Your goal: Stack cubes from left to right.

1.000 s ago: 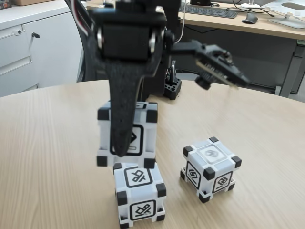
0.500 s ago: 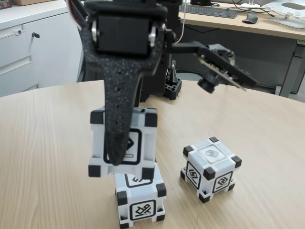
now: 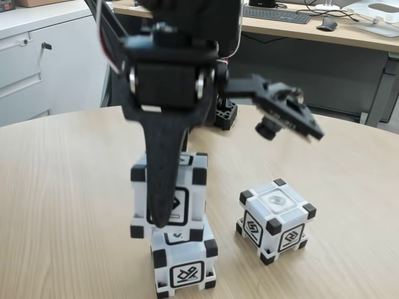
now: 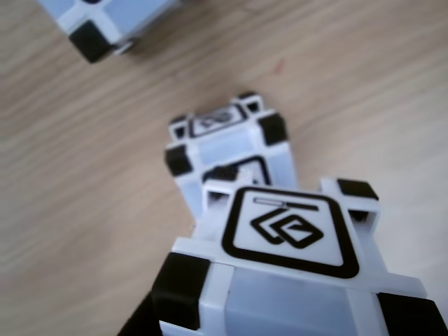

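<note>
Three white cubes with black corners are on a round wooden table (image 3: 62, 187). In the fixed view my gripper (image 3: 163, 215) is shut on one cube (image 3: 187, 196), with a black finger (image 3: 163, 180) running down its front face. This held cube hangs just over a second cube (image 3: 186, 265) at the near edge, shifted a little left of it. Whether the two touch I cannot tell. The third cube (image 3: 274, 219) stands alone to the right. In the other view the held cube (image 4: 287, 241) is closest, the second cube (image 4: 224, 140) lies under it, and the third cube (image 4: 105, 21) is at top left.
The arm's black base (image 3: 224, 115) stands at the back of the table. Behind it are a desk with a keyboard (image 3: 274, 14) and a white cabinet (image 3: 43, 62) at the left. Bare tabletop lies left and far right of the cubes.
The held cube has come down and moved slightly right, closing the gap over the second cube. The third cube has not moved.
</note>
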Tool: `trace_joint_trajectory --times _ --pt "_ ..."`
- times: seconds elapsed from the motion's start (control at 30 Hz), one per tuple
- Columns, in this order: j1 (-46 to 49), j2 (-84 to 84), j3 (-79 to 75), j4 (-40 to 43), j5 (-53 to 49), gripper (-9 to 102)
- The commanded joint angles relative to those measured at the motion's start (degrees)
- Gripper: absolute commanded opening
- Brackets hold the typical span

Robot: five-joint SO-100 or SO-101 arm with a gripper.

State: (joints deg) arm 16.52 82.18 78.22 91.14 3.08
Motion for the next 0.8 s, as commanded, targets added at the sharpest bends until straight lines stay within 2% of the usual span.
trace_joint_trajectory --times 0.0,0.77 --pt "0.0 1.49 0.0 -0.7 -0.18 0" --pt "-0.88 0.62 2.55 -0.7 -0.09 0"
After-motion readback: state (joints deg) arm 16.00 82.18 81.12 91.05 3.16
